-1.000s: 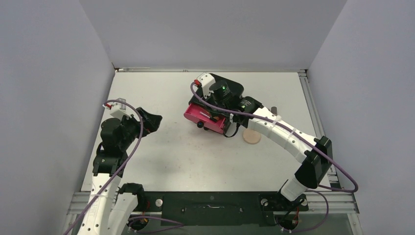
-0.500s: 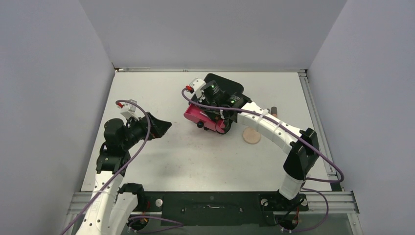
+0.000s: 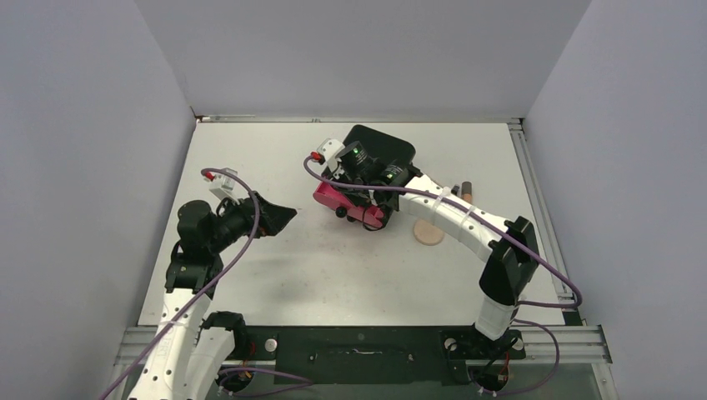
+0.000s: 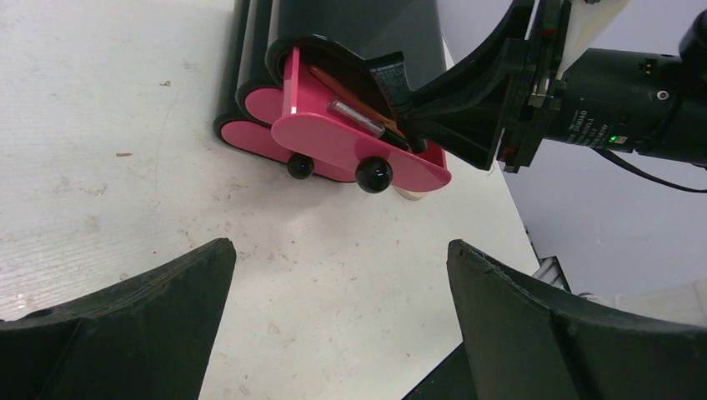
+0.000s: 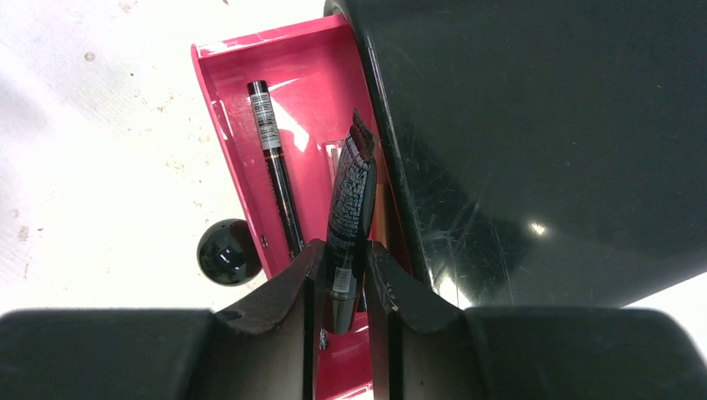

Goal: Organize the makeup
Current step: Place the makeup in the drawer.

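Scuffed white table, grey walls

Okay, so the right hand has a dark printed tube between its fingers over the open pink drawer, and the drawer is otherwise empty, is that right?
Not quite. The pink drawer isn't otherwise empty: a thin black pencil lies along its floor, as the right wrist view shows. The right hand does have the dark printed tube between its fingers over that open drawer.
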`<move>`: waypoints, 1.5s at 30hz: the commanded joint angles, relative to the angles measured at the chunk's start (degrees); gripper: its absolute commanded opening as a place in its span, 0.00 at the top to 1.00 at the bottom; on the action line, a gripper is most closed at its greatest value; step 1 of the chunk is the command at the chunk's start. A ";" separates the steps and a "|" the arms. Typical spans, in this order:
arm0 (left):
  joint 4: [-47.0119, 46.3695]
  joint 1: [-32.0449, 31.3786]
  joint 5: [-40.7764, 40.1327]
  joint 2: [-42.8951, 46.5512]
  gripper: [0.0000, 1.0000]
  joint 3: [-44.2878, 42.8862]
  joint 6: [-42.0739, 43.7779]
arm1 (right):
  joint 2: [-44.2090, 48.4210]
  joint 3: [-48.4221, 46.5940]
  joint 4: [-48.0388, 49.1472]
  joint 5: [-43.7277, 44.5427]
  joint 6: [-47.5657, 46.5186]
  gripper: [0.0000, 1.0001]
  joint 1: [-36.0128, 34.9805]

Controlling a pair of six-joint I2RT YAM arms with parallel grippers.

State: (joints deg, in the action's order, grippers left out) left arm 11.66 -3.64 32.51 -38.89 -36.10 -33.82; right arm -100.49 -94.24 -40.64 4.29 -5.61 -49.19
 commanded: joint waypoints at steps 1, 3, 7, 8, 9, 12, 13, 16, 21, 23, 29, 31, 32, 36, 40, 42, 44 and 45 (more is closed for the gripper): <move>-5.23 0.31 4.67 -1.03 0.04 0.08 -0.22 | -1.24 -1.81 0.12 2.38 -0.90 0.81 -0.33; -5.24 0.30 5.49 -1.62 0.04 0.06 -0.12 | -1.61 -2.08 0.08 2.26 -0.91 0.81 -0.33; -5.51 0.26 6.50 -2.09 0.04 0.39 -0.02 | -2.03 -2.69 0.32 1.67 -0.83 0.80 -0.38; -5.55 0.23 6.70 -2.14 0.04 0.48 -0.15 | -2.08 -2.79 0.40 1.52 -0.67 0.80 -0.34; -5.59 0.24 6.83 -2.24 0.04 0.50 -0.23 | -1.96 -2.86 0.57 1.18 -0.57 0.80 -0.33; -5.96 0.21 7.61 -2.73 0.04 0.72 -0.72 | -1.73 -2.64 1.22 0.81 -0.58 0.80 -0.46; -6.24 0.21 7.65 -2.83 0.04 0.82 -0.94 | -1.80 -2.66 1.25 0.87 -0.47 0.80 -0.45; -7.44 0.21 7.93 -3.02 0.04 1.39 -1.79 | -1.94 -2.90 1.08 1.44 -0.17 0.79 -0.44; -7.76 0.21 8.83 -3.19 0.04 1.49 -1.88 | -1.82 -3.17 1.15 1.80 0.87 0.77 -0.54; -6.76 0.21 8.93 -3.24 0.04 1.24 -1.01 | -1.82 -3.15 1.29 1.89 1.35 0.75 -0.57; -3.46 0.21 7.11 -3.06 0.04 1.10 0.58 | -2.16 -3.91 0.82 3.41 1.90 0.70 -1.14; -3.24 0.21 6.88 -3.53 0.04 1.12 0.54 | -2.25 -4.65 0.39 3.76 1.89 0.69 -1.21; -3.24 0.21 6.93 -3.78 0.04 1.12 0.67 | -2.21 -5.25 0.22 3.68 2.03 0.69 -1.22; -3.71 0.21 7.57 -5.58 0.04 1.20 0.31 | -0.32 -6.34 1.81 1.90 2.49 0.67 -1.19; -4.38 -0.62 8.54 -8.50 0.04 1.01 -0.20 | 4.17 -5.05 6.60 0.99 3.97 0.63 -1.26; -4.99 -2.42 8.51 -9.74 0.04 0.71 -0.72 | 7.23 -3.01 10.58 1.63 4.70 0.59 -1.05; -5.02 -5.31 5.92 -10.50 0.04 0.13 -0.66 | 10.30 -0.47 15.34 3.19 5.34 0.52 -0.71; -4.62 -6.79 3.29 -10.69 0.04 -0.26 -0.33 | 11.79 0.97 17.63 4.58 5.57 0.47 -0.39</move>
State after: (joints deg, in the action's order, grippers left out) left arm 8.54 -6.00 39.42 -48.88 -34.33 -34.41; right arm -98.04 -96.09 -34.74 5.56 -2.09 -49.98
